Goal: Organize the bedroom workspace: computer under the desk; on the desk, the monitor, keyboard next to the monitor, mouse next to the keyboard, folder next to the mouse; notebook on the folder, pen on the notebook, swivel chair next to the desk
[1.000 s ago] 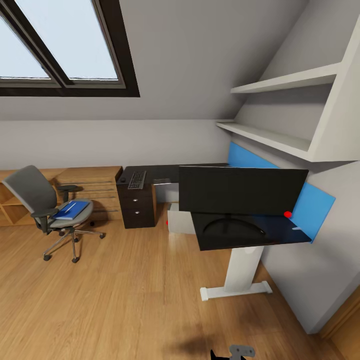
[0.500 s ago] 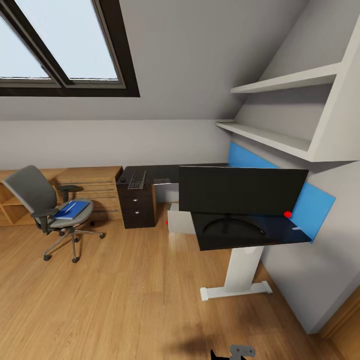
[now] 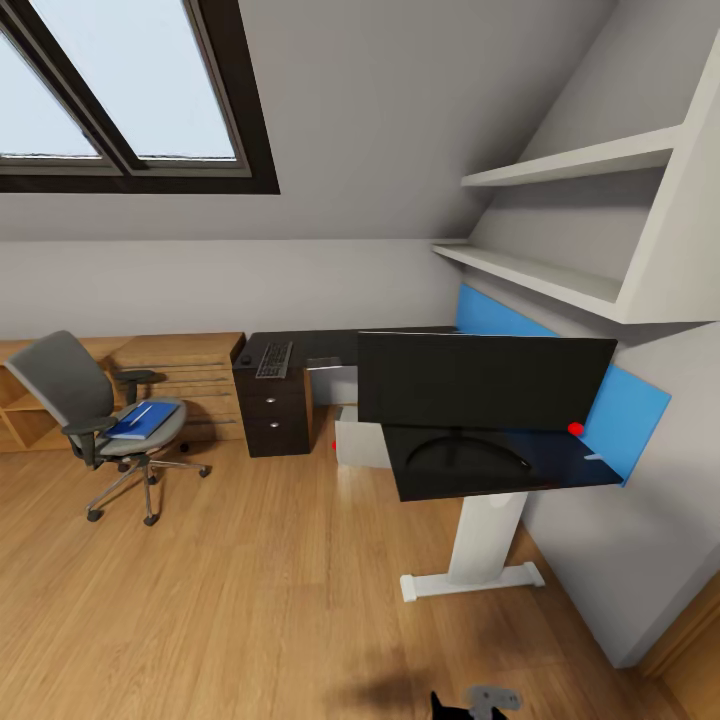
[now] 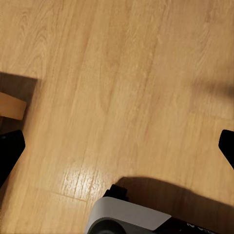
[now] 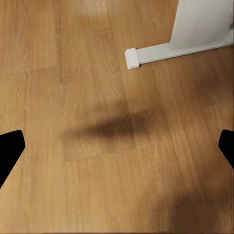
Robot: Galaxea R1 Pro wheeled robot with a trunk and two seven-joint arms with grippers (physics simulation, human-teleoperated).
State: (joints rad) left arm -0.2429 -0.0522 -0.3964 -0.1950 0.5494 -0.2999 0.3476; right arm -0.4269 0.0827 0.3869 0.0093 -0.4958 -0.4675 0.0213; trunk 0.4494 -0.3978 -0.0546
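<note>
1. Change since a moment ago: almost none; the room holds its place in the head view, and just the grey fitting at the lower edge (image 3: pixel 493 697) has slid a little to the right. Judged: the robot has barely begun to move and no item has been handled
2. Monitor (image 3: pixel 485 381): upright on the dark surface (image 3: pixel 560 465), as required
3. Keyboard (image 3: pixel 274 359): on the far wing of the surface, well apart from the monitor
4. Computer (image 3: pixel 362 442): white case under the surface
5. Swivel chair (image 3: pixel 95 420): on the floor, apart from the surface; blue folder (image 3: pixel 141 420) on its seat
6. Left hand (image 4: pixel 117 151): fingers spread, empty, over floor
7. Right hand (image 5: pixel 117 148): fingers spread, empty, near the surface's white foot (image 5: pixel 175 51)
</note>
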